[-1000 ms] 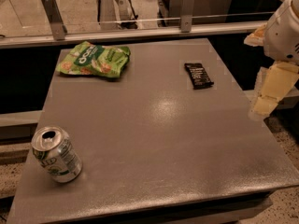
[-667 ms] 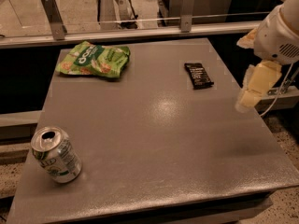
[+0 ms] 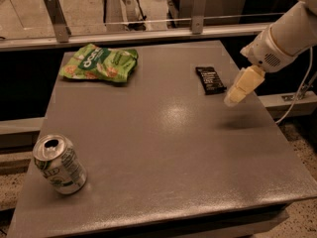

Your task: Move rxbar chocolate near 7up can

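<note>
The rxbar chocolate [image 3: 210, 80] is a small flat black bar lying on the grey table [image 3: 163, 148] at the right back. The 7up can [image 3: 59, 164] is a silver can with green markings, standing slightly tilted at the front left corner, its top open. My gripper [image 3: 233, 98] hangs from the white arm at the right, just right of the bar and a little nearer to the front, above the table top. It holds nothing that I can see.
A crinkled green snack bag [image 3: 99, 63] lies at the back left of the table. A metal rail with glass [image 3: 148, 31] runs behind the table. A cable [image 3: 297, 98] hangs at the right beyond the table's edge.
The arm has swung left and inward from the table's right edge, so the gripper now hangs close beside the black bar. The bar, can and bag have not moved.
</note>
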{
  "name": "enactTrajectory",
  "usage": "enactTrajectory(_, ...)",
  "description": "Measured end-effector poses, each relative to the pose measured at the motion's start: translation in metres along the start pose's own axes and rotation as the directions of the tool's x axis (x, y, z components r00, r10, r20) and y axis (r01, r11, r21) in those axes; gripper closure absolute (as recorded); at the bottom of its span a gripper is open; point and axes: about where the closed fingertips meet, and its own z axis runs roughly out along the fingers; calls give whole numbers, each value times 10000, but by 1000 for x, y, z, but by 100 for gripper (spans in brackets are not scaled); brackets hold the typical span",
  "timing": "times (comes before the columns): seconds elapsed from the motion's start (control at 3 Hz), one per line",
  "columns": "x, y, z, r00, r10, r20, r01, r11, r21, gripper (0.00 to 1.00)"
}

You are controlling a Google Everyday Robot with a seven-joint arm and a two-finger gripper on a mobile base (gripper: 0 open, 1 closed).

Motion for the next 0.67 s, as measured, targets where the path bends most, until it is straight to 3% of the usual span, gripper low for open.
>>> enactTrajectory(0.67,-23,-31,62,9879,1353,759,-1386,9895,403,0)
